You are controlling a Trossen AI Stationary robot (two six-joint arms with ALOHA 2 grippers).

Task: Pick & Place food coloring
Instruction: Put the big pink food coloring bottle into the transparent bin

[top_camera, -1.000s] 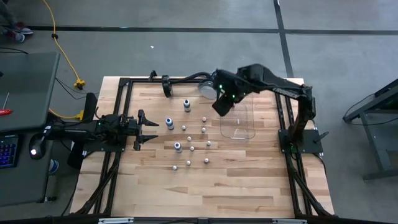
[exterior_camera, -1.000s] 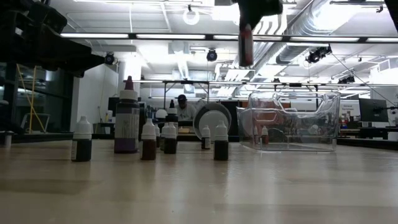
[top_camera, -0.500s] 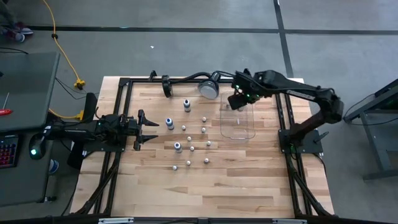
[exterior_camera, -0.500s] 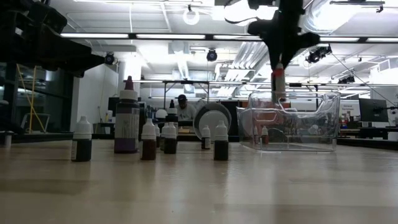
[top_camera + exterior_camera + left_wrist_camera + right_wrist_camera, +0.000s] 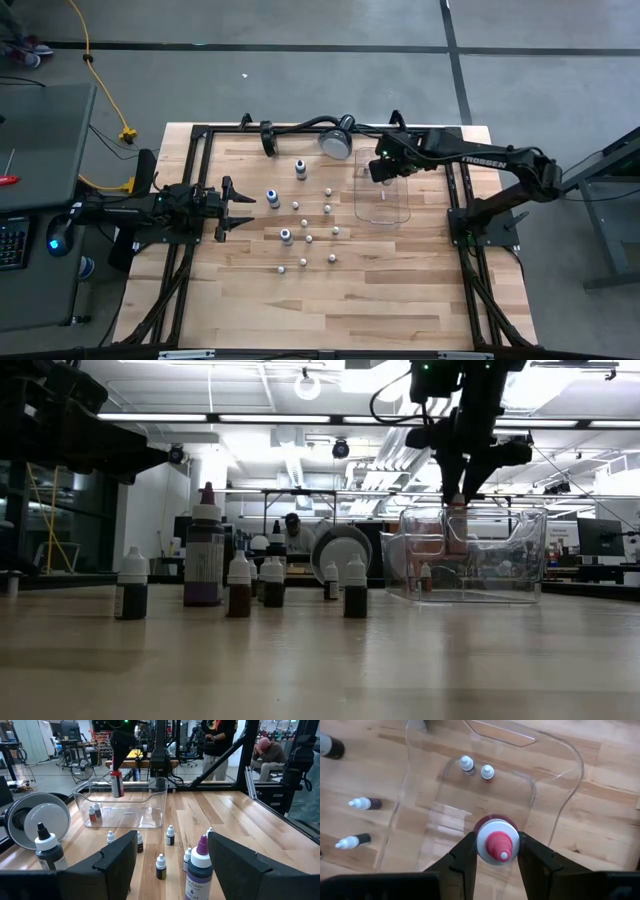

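While the right gripper (image 5: 498, 851) pinches a red-capped food coloring bottle (image 5: 497, 842) by the neck, upright over the clear tray (image 5: 383, 196) at centre-right of the high view, two small bottles (image 5: 476, 768) already stand inside it. Likely light, rigid plastic with a slick round body, so gripping just under the cap looks safest. Left gripper (image 5: 238, 207) sits partly open at centre-left, near the remaining white-capped bottles (image 5: 305, 225).
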